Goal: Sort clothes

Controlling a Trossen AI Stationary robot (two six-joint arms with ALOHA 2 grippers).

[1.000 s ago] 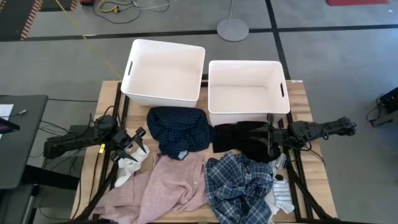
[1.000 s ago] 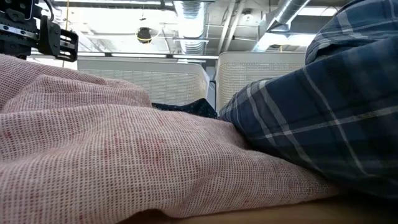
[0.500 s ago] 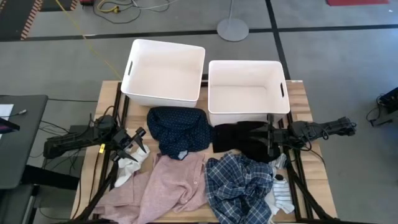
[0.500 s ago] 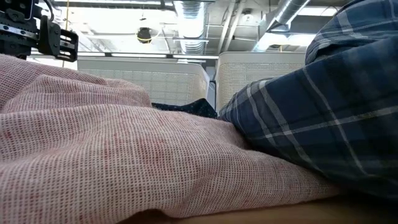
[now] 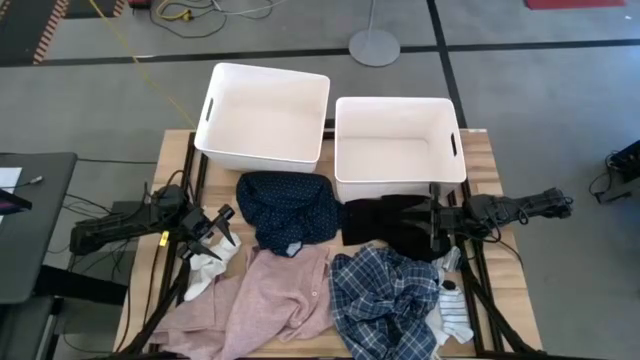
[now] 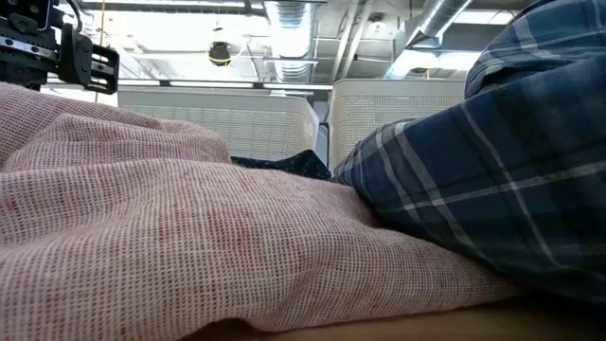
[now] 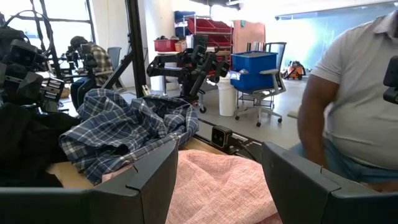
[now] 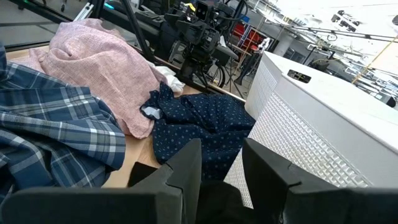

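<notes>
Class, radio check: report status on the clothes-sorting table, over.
Left gripper open, over the white sock. Right gripper open, at the black garment. All clothes on the table, both white bins empty. Nothing blocking.

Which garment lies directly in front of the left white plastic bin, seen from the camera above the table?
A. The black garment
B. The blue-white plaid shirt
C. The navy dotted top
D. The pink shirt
C. In the high view the navy dotted fabric top lies right against the near side of the left white plastic bin, while the soft black garment lies before the other white plastic bin.
</notes>
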